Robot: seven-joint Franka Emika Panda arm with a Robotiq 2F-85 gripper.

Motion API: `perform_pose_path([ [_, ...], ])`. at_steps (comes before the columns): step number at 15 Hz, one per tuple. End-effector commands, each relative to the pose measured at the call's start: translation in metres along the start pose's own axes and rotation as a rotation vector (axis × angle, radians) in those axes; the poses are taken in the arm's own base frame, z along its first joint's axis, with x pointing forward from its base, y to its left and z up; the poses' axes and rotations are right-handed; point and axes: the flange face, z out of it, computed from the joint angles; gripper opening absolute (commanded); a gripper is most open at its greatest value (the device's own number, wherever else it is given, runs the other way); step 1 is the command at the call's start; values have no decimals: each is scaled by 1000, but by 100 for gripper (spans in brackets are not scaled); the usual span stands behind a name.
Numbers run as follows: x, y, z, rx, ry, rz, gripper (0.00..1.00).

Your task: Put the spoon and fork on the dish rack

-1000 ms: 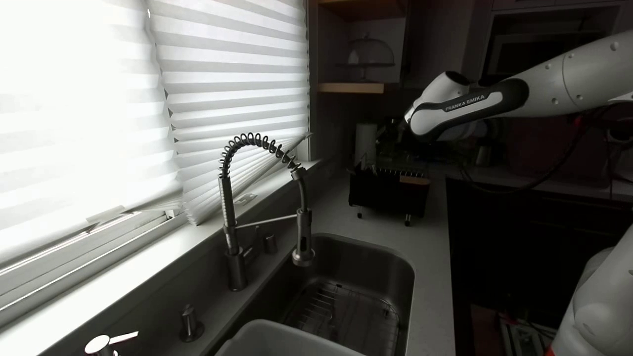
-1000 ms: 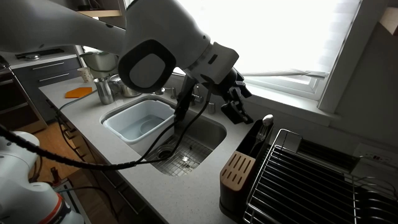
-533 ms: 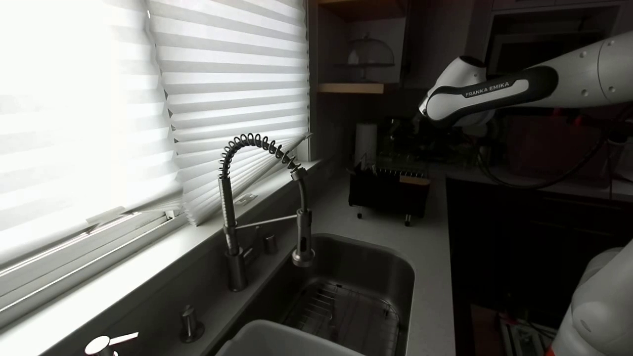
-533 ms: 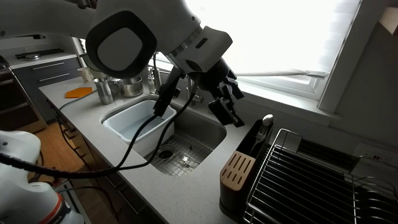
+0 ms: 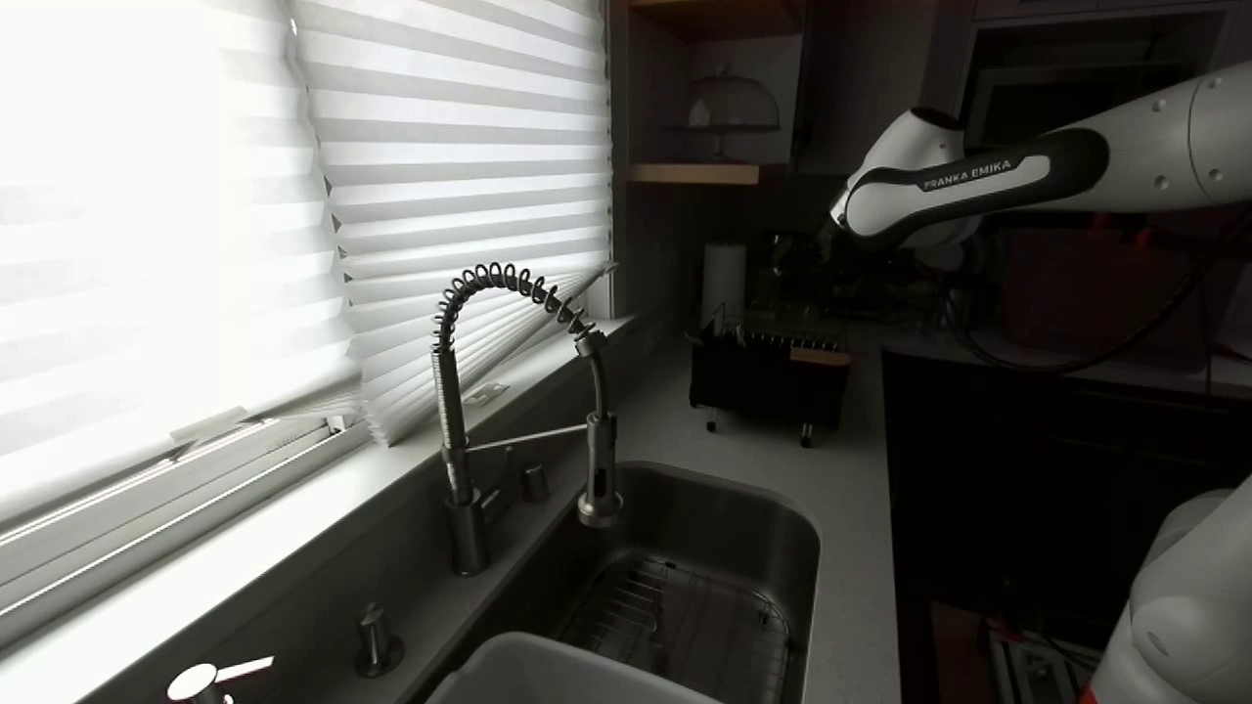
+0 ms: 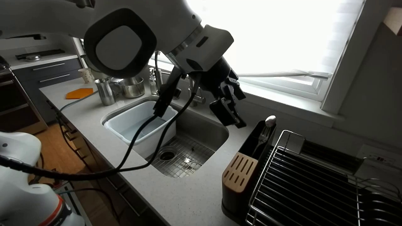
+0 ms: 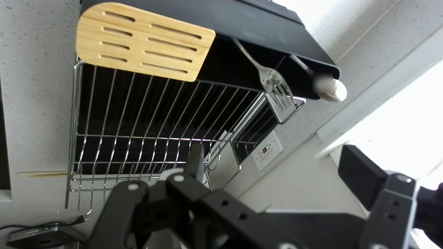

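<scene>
The dish rack (image 5: 768, 386) is a low black box with a wire top, standing on the counter beyond the sink; its wires show in an exterior view (image 6: 301, 175) and the wrist view (image 7: 152, 114). A black utensil holder (image 6: 234, 201) runs along its sink side. The fork (image 6: 264, 135) and spoon (image 6: 270, 121) stand in that holder, heads up and leaning; the fork (image 7: 271, 79) and spoon (image 7: 335, 91) also show in the wrist view, their lower handles hidden. My gripper (image 6: 233, 106) is open and empty, above and apart from the holder; its wide-apart fingers show in the wrist view (image 7: 277, 166).
A slotted wooden cover (image 6: 240, 171) sits on part of the holder. A steel sink (image 6: 216, 135) holds a white tub (image 6: 157, 135). A tall spring faucet (image 5: 455, 411) rises behind the sink. My black cable (image 6: 94, 174) hangs across the counter front.
Over the last second my arm and open gripper have drawn back from the rack toward the sink and the robot's base. In the last half second they barely moved. Spoon and fork stayed put.
</scene>
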Motion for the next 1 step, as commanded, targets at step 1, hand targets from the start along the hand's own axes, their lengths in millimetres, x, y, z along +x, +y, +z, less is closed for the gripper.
perform_pose_path([
  [1, 1, 0, 0, 1, -1, -1, 100],
])
